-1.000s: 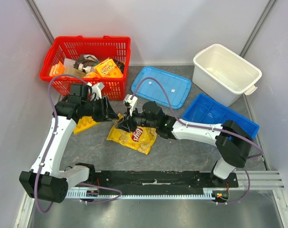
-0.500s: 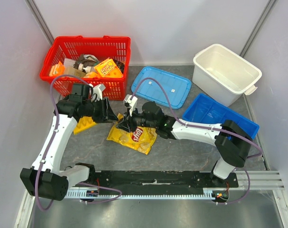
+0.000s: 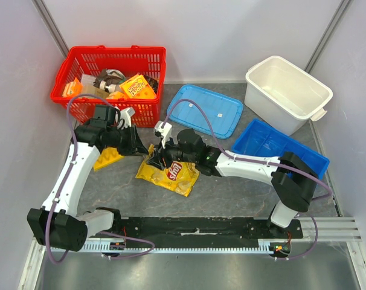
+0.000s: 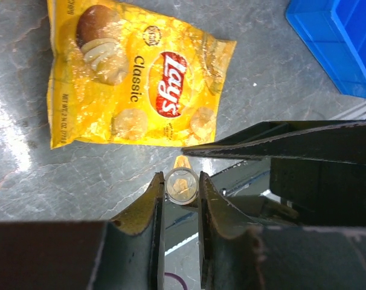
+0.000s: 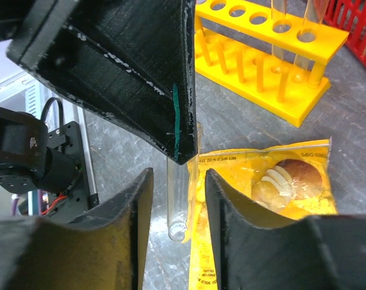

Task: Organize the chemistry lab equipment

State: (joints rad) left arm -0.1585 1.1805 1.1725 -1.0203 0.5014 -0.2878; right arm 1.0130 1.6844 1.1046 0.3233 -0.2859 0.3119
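Now, clear test tube (image 4: pixel 182 186), round open mouth

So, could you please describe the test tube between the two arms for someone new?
Find the central yellow Lay's crisp bag. At its far edge, the left end effector pinches a clear glass test tube. Unlike the tubes upright in the yellow plastic rack, it is held, not racked.

Yellow chip bag (image 4: pixel 134 90) — red "Lay's" logo at centre, "Classic" beside it, "NET WT" along one edge; the figures after it too small to read.
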